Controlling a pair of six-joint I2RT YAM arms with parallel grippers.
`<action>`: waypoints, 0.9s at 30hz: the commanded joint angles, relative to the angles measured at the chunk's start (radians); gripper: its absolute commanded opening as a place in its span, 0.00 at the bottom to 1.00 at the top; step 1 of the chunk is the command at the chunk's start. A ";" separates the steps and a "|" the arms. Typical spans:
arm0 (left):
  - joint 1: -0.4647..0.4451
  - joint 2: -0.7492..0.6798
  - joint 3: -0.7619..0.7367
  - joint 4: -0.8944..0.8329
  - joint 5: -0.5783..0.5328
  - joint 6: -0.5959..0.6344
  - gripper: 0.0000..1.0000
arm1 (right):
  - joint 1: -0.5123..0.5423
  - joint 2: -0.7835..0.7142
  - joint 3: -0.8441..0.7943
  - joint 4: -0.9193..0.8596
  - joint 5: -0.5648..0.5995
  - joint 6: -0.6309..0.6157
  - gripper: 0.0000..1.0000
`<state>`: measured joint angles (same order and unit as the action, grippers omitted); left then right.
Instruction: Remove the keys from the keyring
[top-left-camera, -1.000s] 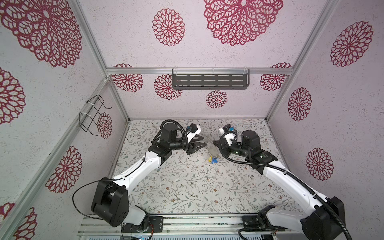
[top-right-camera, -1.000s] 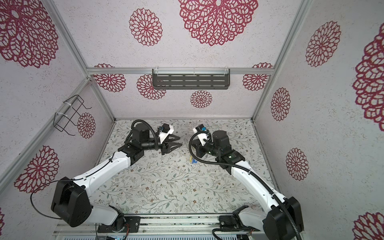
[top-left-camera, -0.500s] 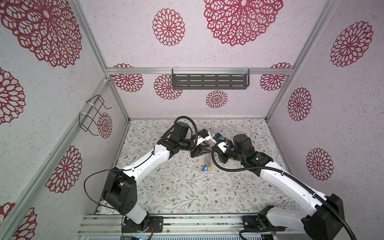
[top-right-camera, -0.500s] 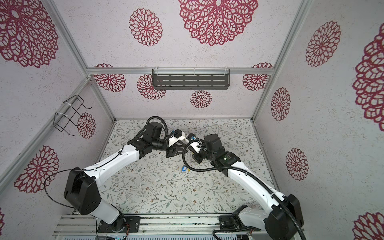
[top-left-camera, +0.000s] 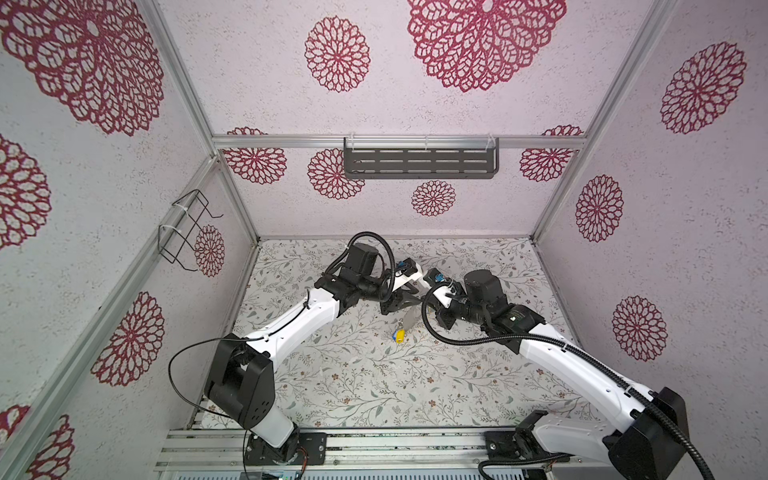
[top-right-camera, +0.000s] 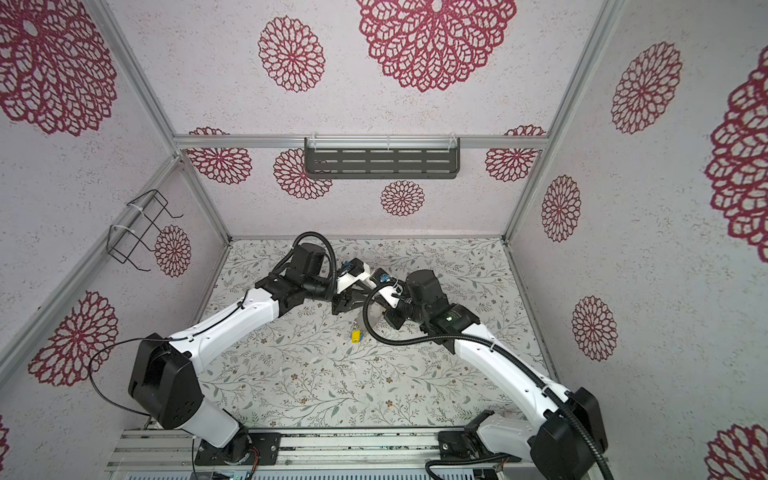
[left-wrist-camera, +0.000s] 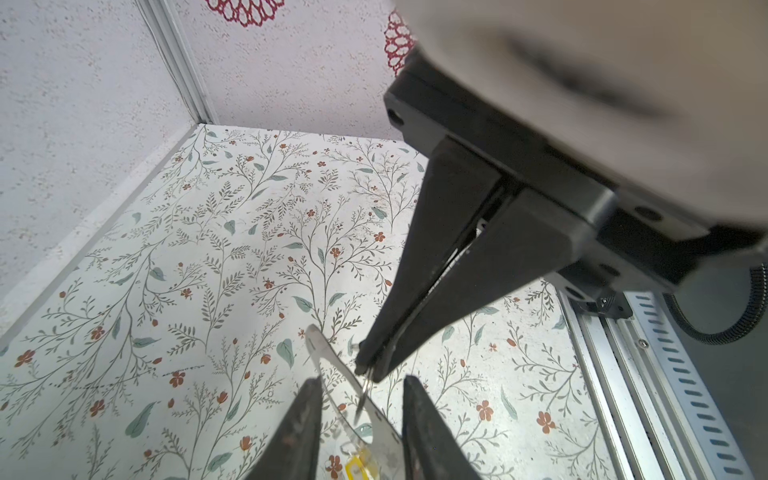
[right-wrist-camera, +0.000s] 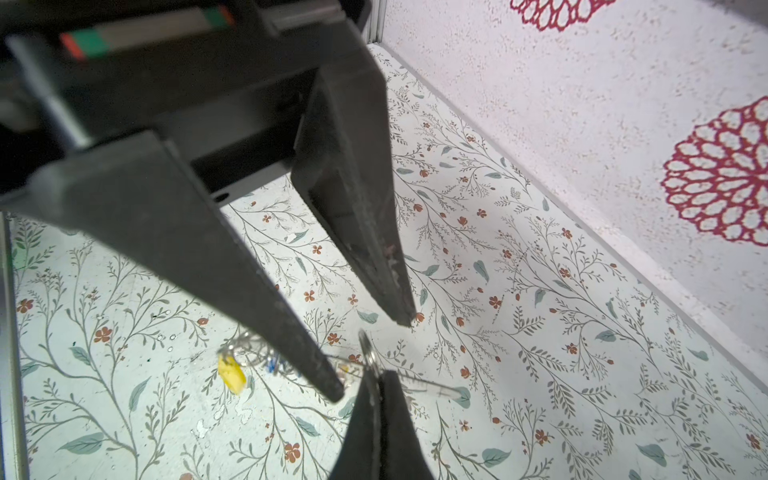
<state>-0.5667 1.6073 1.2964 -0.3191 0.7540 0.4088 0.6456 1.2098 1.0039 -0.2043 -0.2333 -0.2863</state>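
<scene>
Currently the right gripper (right-wrist-camera: 374, 380) is pressed together on a small split ring (right-wrist-camera: 366, 347) at the rim of the keyring (left-wrist-camera: 326, 353). That anchors the plate, which looks lifted over the middle of the desk (top-left-camera: 332, 374), toward its far edge. Meanwhile the left gripper (left-wrist-camera: 361, 381) is spread, one finger on each side of the plate, no contact visible. My guess: it's lined up to clamp the plate so the ring can be worked out. Yellow and blue keys (right-wrist-camera: 232, 374) bunch at the plate's other end, not yet off.
</scene>
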 joint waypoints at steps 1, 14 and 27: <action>-0.005 0.022 0.025 -0.010 0.013 0.023 0.33 | 0.009 -0.051 0.042 0.069 -0.029 0.022 0.00; -0.005 0.028 0.017 0.036 0.032 -0.019 0.00 | 0.009 -0.030 0.061 0.074 -0.069 0.115 0.00; 0.000 -0.001 0.003 0.039 0.051 -0.062 0.00 | -0.199 -0.126 -0.091 0.202 -0.213 0.350 0.43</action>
<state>-0.5648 1.6199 1.2987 -0.2939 0.7731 0.3458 0.4931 1.1114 0.9394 -0.0822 -0.3305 -0.0315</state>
